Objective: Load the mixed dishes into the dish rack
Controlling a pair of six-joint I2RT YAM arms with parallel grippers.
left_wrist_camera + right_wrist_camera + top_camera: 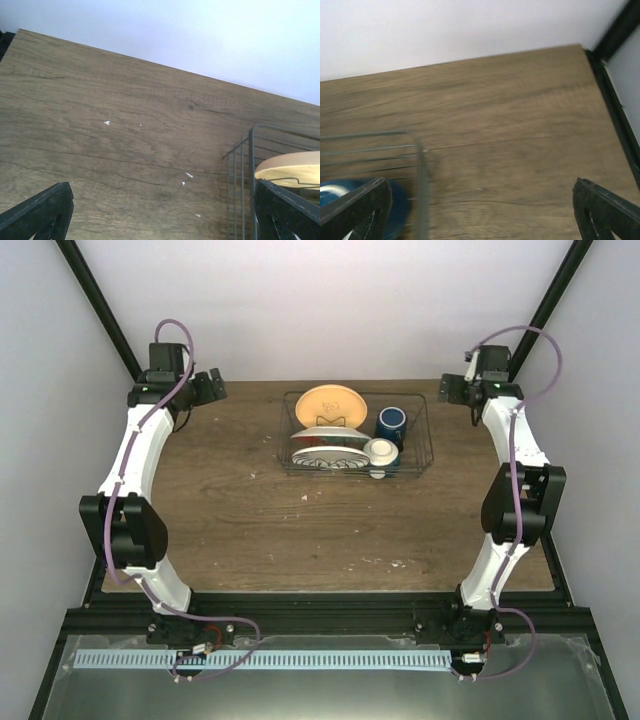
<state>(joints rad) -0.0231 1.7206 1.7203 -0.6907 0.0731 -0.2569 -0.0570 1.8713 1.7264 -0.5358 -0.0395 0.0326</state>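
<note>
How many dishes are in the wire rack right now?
5: orange-yellow plate back left, another dish in front of it, floral plate front left, dark blue mug back right, cream bowl front right. More may be hidden.

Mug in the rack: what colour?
Dark blue mug; clearest in the top external view.

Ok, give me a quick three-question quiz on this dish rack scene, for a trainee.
1. True or false: the blue mug sits inside the rack.
2. How many dishes does the rack hold?
3. Both pairs of jaws are: A open and empty; B shut on a plate; C resting in the rack.
Key: 1 true. 2 at least five: blue mug, yellow plate, flowered plate, another dish behind it, white bowl. 3 A.
</note>
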